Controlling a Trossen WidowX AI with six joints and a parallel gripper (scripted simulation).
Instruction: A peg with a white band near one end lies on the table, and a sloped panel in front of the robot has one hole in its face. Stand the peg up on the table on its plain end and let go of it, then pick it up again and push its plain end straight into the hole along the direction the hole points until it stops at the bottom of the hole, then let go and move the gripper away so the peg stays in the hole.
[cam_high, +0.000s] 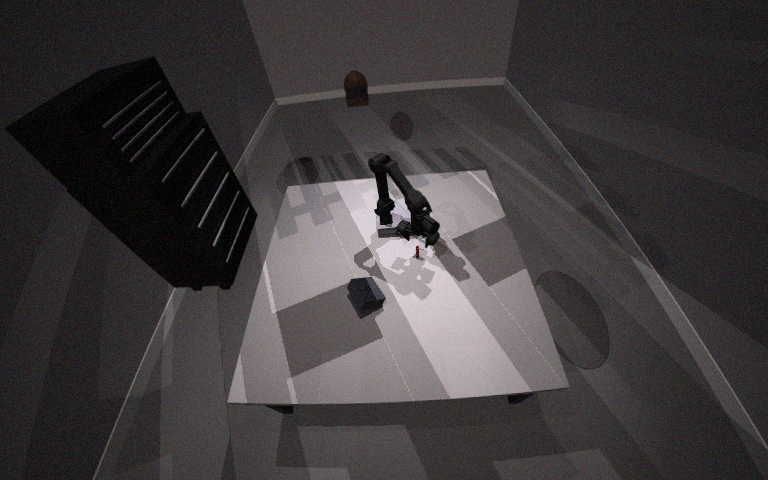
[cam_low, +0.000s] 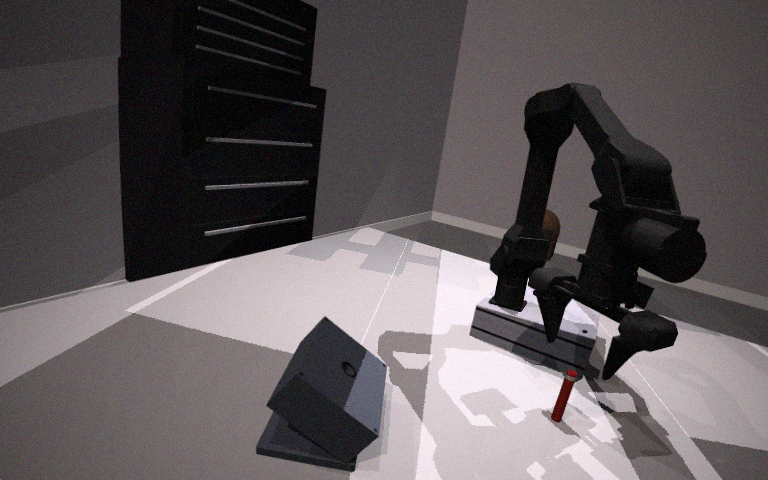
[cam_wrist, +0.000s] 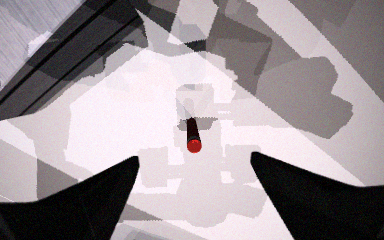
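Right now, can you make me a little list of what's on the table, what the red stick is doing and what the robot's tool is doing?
peg: red peg standing on the table, untouched
tool: tool open, empty, hanging above the peg
fingers: one finger on each side in the wrist view, peg between and below them
panel: sloped dark block, one hole in its face, nothing in the hole
background: black drawer cabinet
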